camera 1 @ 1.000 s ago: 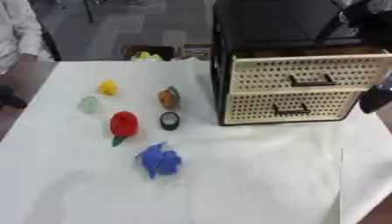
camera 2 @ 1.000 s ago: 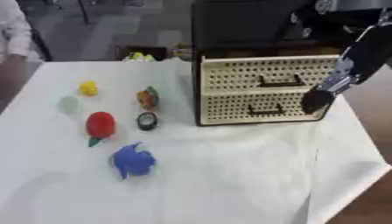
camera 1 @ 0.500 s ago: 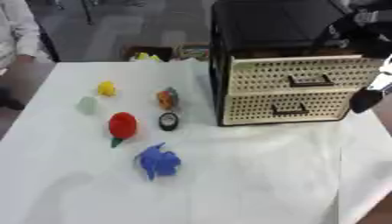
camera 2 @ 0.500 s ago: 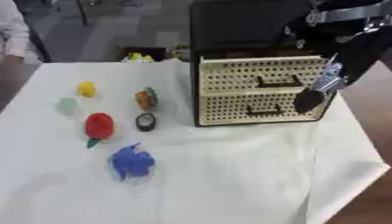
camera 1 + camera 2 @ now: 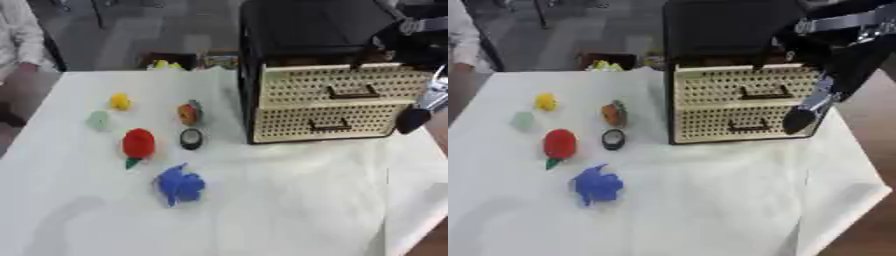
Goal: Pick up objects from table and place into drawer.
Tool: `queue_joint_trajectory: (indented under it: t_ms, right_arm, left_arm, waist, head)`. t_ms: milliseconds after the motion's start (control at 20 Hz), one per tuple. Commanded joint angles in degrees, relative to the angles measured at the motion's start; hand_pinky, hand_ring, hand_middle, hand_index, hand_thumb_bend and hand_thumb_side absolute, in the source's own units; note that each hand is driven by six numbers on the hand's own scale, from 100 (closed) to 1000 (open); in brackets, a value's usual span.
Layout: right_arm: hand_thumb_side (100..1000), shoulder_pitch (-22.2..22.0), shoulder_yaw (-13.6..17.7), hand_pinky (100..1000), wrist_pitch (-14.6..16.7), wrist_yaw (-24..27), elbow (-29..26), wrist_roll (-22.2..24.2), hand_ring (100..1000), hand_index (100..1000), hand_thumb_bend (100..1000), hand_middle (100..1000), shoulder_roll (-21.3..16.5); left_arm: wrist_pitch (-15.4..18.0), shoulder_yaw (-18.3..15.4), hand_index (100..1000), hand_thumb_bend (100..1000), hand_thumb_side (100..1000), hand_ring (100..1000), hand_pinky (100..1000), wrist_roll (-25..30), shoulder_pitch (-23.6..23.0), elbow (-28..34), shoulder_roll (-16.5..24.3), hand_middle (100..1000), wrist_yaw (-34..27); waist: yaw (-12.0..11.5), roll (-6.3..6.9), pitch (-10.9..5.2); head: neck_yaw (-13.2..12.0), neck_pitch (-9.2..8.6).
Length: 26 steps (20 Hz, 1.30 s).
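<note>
the right hand (image 5: 800, 120) is still at the right edge of the drawer unit (image 5: 741, 102), fingers indistinct, so whether it is clenched cannot be told; the drawers look closed, with every object unpicked.

Small objects (image 5: 138, 142) left of drawer cabinet (image 5: 325, 102) on table (image 5: 289, 200)

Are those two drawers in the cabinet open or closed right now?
Both closed: the upper drawer and lower drawer sit flush with the cabinet front.

Right robot hand (image 5: 801, 119) blurred, fingers indistinct; cabinet (image 5: 737, 75) top cropped.
</note>
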<state>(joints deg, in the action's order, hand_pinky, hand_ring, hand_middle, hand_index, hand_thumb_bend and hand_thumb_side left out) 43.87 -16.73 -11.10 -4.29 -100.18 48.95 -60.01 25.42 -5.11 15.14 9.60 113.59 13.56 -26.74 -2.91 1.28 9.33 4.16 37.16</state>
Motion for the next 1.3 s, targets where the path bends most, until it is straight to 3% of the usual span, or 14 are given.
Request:
queue_joint_trajectory:
  t_ms: [50, 1300]
  right_arm:
    - [500, 0.4, 0.2, 100, -0.3, -1.0, 0.5, 0.1, 100, 824, 953, 100, -1.1]
    - [500, -0.6, -1.4, 100, 0.5, -9.7, 4.6, -2.6, 100, 850, 987, 100, 0.3]
  left_arm:
    - [0.0, 0.0, 835, 100, 865, 631, 536, 0.1, 0.7, 1.0, 0.9, 649, -0.1]
    - [0.5, 0.0, 835, 100, 874, 628, 532, 0.8, 0.6, 1.0, 0.1, 649, 0.8]
  waist:
    - [-0.2, -0.04, -0.56]
    - [-1.0, 0.75, 1.13]
  head:
    - [0.2, -0.69]
    - [0.9, -0.87]
